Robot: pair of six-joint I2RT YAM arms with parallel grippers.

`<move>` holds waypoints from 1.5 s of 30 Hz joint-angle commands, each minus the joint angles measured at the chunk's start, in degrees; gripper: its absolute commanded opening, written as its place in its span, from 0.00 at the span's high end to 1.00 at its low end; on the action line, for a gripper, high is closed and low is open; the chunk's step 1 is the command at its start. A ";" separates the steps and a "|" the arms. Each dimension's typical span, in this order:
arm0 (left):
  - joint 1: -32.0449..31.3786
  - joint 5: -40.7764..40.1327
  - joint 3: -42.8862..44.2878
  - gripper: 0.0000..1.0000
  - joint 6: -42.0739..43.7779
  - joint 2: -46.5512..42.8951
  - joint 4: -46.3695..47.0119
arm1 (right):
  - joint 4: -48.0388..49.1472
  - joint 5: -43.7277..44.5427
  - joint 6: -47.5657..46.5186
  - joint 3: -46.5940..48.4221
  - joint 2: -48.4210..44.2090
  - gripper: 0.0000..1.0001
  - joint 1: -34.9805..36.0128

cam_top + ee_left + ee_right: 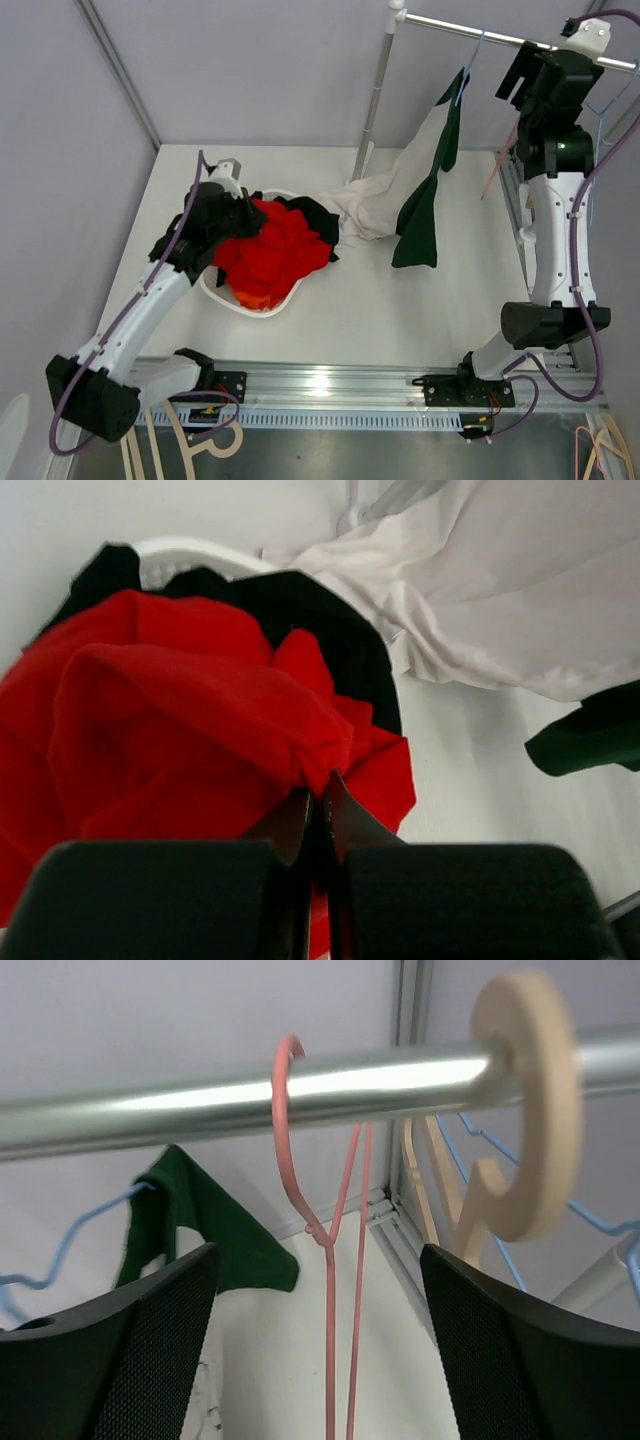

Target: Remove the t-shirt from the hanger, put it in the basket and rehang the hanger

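Observation:
A dark green t-shirt (432, 190) hangs on a blue hanger (470, 62) from the metal rail (480, 32). It also shows in the right wrist view (200, 1220) and the left wrist view (590, 735). A white garment (385, 195) trails from beside it down to the table. My right gripper (512, 78) is open just under the rail (200, 1100), with an empty pink hanger (335, 1290) between its fingers. My left gripper (245, 215) is shut on a red garment (190, 720) in the white basket (235, 300).
A wooden hanger hook (530, 1110) and more blue wire hangers (590, 1220) hang on the rail to the right. The rail's upright pole (375, 90) stands at the back. Black cloth (310, 620) lies in the basket under the red one.

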 commanded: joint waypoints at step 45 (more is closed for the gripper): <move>-22.75 -30.88 0.29 0.00 3.82 -8.73 7.19 | -7.87 7.80 3.00 18.92 13.00 0.31 18.89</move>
